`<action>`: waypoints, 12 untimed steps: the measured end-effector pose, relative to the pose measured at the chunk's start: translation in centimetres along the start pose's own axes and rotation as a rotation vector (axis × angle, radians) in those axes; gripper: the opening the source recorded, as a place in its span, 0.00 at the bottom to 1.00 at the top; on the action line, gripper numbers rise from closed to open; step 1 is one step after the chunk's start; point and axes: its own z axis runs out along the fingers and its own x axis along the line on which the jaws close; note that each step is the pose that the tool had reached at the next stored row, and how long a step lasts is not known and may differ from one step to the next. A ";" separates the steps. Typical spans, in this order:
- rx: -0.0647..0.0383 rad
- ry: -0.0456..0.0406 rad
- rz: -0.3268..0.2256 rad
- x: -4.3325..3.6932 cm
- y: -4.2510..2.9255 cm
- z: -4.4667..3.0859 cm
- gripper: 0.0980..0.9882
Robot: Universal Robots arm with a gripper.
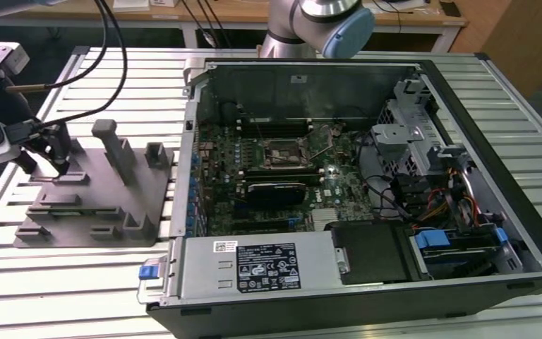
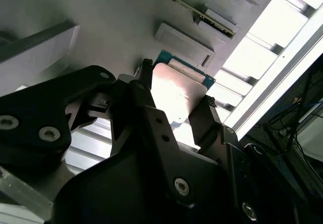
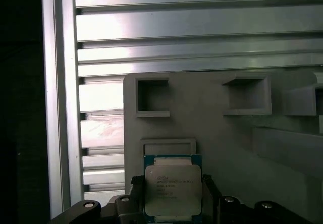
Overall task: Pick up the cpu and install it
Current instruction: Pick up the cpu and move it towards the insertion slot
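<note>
The claw (image 2: 176,85) holds the cpu (image 3: 173,189) tight between its two black fingers (image 3: 137,199). One finger presses on each of two opposite side edges, so the chip sits right in the middle of the claw.

The cpu lies flat. Its shiny silver top faces up at both wrist cameras, and a thin blue-green edge runs around the metal. It is almost square, so no side looks much longer than the others. Its edges run straight along the edges of the grey plastic fixture (image 3: 227,133) under it. Just beside the chip is a small raised frame (image 3: 168,146) on that fixture. I cannot tell if the chip rests on the fixture or hangs a little above it.

In the exterior view the claw (image 1: 53,159) is down over the far corner of the fixture (image 1: 92,205), on that view's left. The fixture sits on a table of metal slats (image 1: 64,282). The open computer case (image 1: 497,176) is well apart on the exterior view's right. Inside it are the green board (image 1: 341,183) and the square socket (image 1: 285,152).
</note>
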 end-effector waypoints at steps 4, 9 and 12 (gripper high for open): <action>0.000 0.0000 0.000 -0.01 0.02 -0.45 0.50; 0.000 0.0000 0.000 -0.03 0.04 -1.00 0.50; 0.000 -0.0001 0.000 -0.04 0.06 -1.35 0.50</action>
